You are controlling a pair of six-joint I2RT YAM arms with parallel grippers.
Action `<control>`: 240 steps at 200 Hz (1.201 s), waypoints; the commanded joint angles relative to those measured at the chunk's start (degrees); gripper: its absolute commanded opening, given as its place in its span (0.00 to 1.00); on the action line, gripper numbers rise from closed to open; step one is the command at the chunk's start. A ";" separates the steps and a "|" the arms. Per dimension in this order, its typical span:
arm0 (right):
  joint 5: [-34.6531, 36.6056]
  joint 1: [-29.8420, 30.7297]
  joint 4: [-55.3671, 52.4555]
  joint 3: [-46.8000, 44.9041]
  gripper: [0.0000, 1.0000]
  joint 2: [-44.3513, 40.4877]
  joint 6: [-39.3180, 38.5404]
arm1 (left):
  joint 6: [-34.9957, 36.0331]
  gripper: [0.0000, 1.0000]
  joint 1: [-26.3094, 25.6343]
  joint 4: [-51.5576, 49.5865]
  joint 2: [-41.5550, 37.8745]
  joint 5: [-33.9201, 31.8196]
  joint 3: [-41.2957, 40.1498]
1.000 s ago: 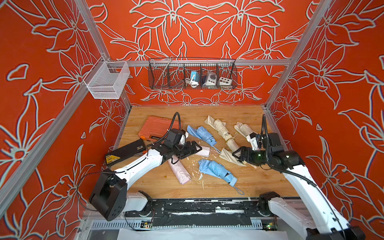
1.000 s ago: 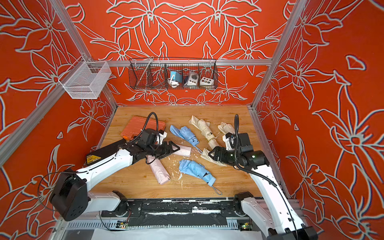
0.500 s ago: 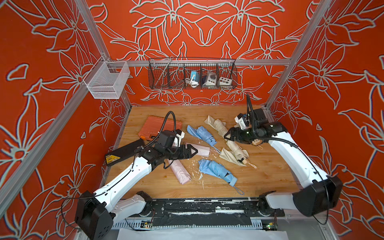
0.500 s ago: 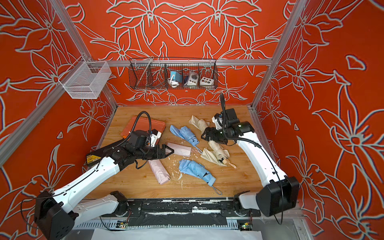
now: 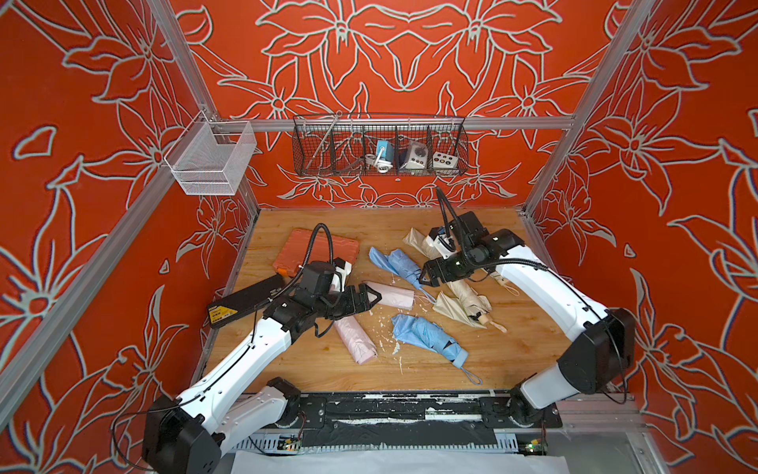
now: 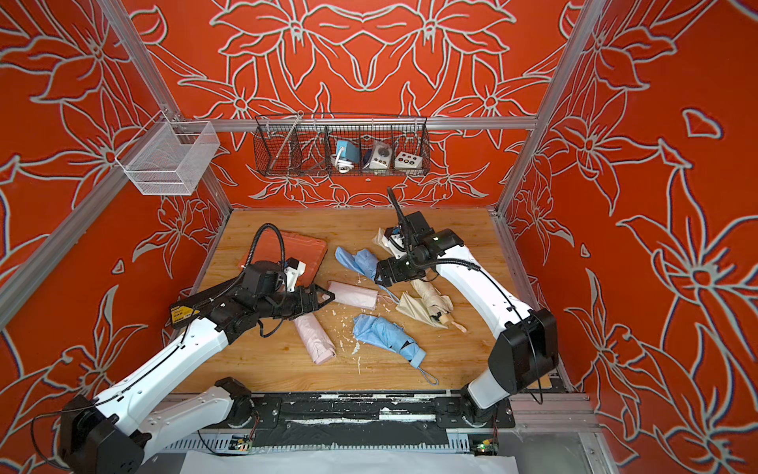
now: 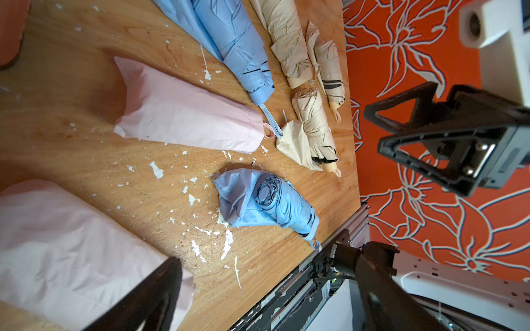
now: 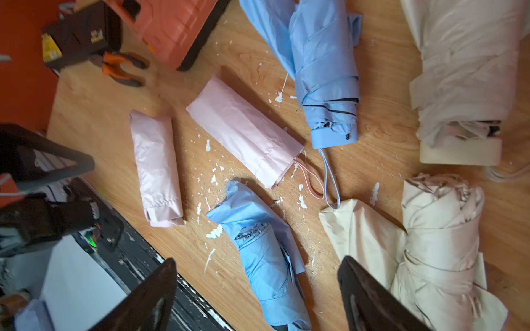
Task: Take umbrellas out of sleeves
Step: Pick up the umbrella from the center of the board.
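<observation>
One pink sleeve [image 5: 389,294] lies stuffed, a wrist loop [image 8: 304,169] poking out

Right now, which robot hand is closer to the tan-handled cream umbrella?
Right. The right gripper hangs just beside the cream umbrella; the left gripper is farther, beyond the pink sleeve.

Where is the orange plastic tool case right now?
In both top views the orange plastic tool case lies far left on the wooden table, just behind the left gripper, beside the black yellow-labelled box.
</observation>
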 commanded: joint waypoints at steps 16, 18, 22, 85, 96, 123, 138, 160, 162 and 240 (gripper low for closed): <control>4.27 4.52 2.71 -0.19 0.96 3.93 -15.67 | -5.72 0.94 3.36 4.32 -1.24 1.76 -3.54; 4.30 4.64 2.93 -0.15 0.96 4.24 -16.21 | -5.91 0.94 3.62 4.40 -1.13 1.85 -3.57; 4.26 4.94 3.40 -0.04 0.97 4.90 -17.28 | -6.20 0.94 4.22 4.56 -0.99 2.21 -3.82; 6.08 13.11 10.96 2.44 0.99 13.74 -31.82 | -7.37 0.95 7.62 3.63 -3.41 4.87 -4.14; 4.73 13.44 9.91 4.49 0.99 16.33 -32.10 | -5.74 0.95 7.99 2.34 -3.71 4.53 -3.26; 6.98 14.37 9.52 7.23 0.99 21.75 -32.70 | -2.45 0.95 7.60 0.62 -3.57 3.19 -0.47; 8.58 14.36 8.27 9.94 0.98 24.97 -30.81 | -1.17 0.98 7.51 -1.38 -4.20 2.39 0.37; 9.38 14.35 8.05 12.22 0.97 27.94 -29.46 | 0.27 0.98 7.51 -3.21 -5.22 1.42 0.69; 9.51 14.39 8.11 12.41 0.97 28.23 -29.34 | 0.42 0.98 7.51 -3.35 -5.27 1.33 0.74; 19.99 15.71 5.35 16.45 0.92 35.53 -30.15 | 2.84 0.98 6.12 -4.48 -5.13 -0.59 1.99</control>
